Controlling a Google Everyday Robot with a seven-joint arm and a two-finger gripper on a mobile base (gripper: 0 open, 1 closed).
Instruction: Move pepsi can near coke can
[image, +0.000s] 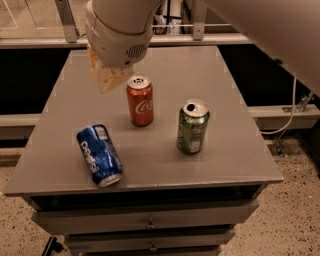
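The pepsi can (99, 155), dark blue with white lettering, lies on its side at the front left of the grey tabletop (150, 170), its silver end toward the front edge. The coke can (139, 100), red-orange with a silver top, stands upright near the middle. My gripper (108, 76) hangs above the table just left of and behind the coke can, raised well clear of the pepsi can, with nothing held in it.
A green can (192, 126) stands upright to the right of the coke can. The table is a grey cabinet with drawers (150, 225) below. A rail (165, 40) runs behind it, and speckled floor (295, 220) lies to the right.
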